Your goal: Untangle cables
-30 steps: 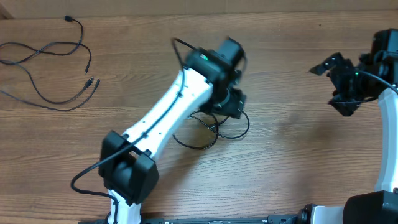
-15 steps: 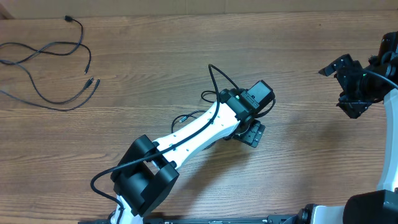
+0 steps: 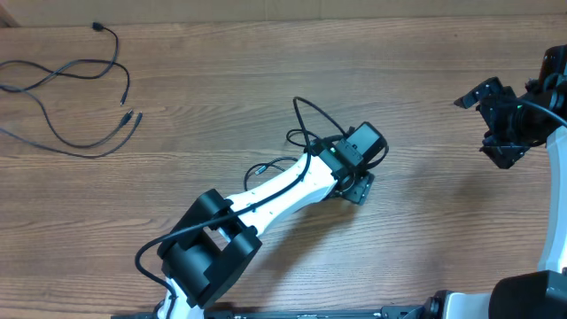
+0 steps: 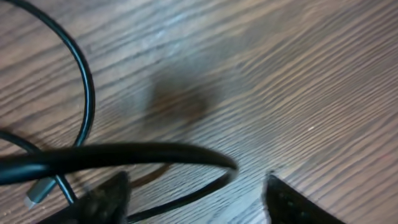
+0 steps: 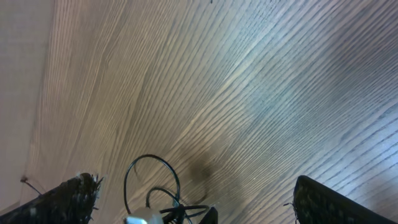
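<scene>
Right of centre, my left gripper (image 3: 359, 187) had swung over the tangled cables (image 4: 91, 99), fingers spread, pinching nothing yet, so a fresh pull looked next.

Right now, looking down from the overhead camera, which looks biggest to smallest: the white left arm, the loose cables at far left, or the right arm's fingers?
1. White left arm
2. Loose cables
3. Right arm's fingers, though their height above the table is unclear.
</scene>
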Controlling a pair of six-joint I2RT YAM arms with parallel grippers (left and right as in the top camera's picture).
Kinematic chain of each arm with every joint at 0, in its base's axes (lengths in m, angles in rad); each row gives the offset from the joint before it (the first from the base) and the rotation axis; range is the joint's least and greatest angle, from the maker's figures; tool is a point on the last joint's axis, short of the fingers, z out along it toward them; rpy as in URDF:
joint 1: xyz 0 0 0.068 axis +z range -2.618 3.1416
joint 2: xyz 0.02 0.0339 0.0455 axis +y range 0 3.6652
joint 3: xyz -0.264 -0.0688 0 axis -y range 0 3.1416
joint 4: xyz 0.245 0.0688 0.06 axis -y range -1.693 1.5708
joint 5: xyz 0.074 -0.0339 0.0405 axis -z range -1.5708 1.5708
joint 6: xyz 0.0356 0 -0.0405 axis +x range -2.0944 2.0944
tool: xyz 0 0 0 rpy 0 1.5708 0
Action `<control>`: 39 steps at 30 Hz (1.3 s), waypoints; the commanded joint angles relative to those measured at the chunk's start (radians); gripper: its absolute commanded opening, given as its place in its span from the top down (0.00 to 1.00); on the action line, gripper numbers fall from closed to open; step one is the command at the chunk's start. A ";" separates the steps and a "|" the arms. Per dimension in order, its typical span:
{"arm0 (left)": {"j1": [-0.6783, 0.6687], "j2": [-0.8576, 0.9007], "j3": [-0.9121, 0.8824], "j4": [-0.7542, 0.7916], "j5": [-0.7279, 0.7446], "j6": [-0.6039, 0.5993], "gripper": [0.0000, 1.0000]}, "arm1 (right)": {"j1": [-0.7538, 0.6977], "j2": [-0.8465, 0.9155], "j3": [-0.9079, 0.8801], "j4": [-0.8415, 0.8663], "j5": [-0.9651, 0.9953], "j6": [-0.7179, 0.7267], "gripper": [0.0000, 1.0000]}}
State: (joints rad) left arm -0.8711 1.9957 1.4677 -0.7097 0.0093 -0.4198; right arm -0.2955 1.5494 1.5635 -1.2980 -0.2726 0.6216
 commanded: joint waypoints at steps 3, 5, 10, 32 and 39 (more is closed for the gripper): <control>-0.010 -0.003 -0.024 0.012 -0.024 -0.008 0.54 | -0.002 -0.010 0.015 0.006 0.011 -0.001 0.00; -0.009 -0.003 -0.024 0.011 -0.021 -0.011 0.74 | -0.002 -0.010 0.015 0.006 0.010 -0.001 0.00; -0.009 -0.003 -0.024 0.013 -0.020 -0.011 0.96 | -0.002 -0.010 0.015 0.006 0.011 -0.001 0.00; 0.067 -0.389 0.010 -0.038 0.114 0.005 0.96 | -0.002 -0.010 0.015 0.006 0.011 -0.001 0.00; 0.049 -0.313 0.002 -0.050 0.114 0.009 0.41 | -0.002 -0.010 0.015 0.006 0.011 -0.001 0.00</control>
State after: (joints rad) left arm -0.8047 1.6070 1.4673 -0.7490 0.1135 -0.4175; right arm -0.2955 1.5494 1.5635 -1.2953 -0.2726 0.6216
